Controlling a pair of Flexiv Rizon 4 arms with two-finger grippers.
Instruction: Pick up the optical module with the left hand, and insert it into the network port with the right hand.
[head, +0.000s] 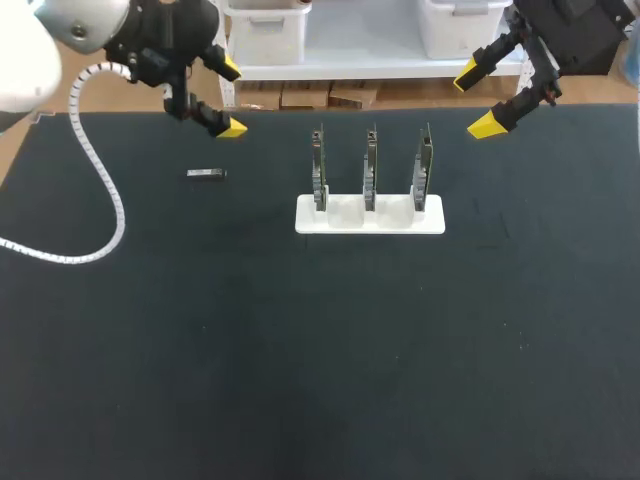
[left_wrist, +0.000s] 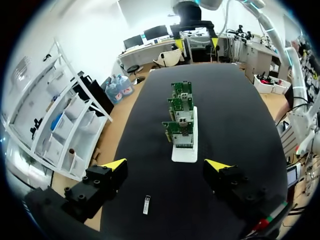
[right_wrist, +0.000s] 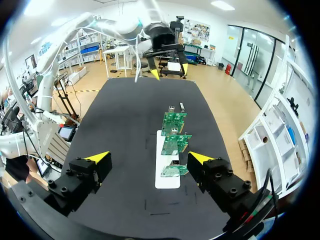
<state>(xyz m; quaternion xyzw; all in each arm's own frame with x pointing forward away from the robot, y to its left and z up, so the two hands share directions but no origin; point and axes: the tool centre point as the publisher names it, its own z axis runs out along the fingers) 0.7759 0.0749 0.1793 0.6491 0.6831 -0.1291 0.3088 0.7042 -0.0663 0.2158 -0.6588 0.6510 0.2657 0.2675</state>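
I see a table (head: 300, 380) topped with a black mat. A small grey module (head: 206, 174) lies flat on it, far-left area, well apart from the stand (head: 370, 218). The stand is white and sits mid-table in the far half, with three green circuit boards (head: 370, 165) upright in a row in its slots. A white coiled cable (head: 100, 200) trails onto the mat's left edge.

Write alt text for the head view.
An optical module lies on the black table, left of a white stand holding three upright boards. The left gripper is open near the module; the right gripper is open at the far right.
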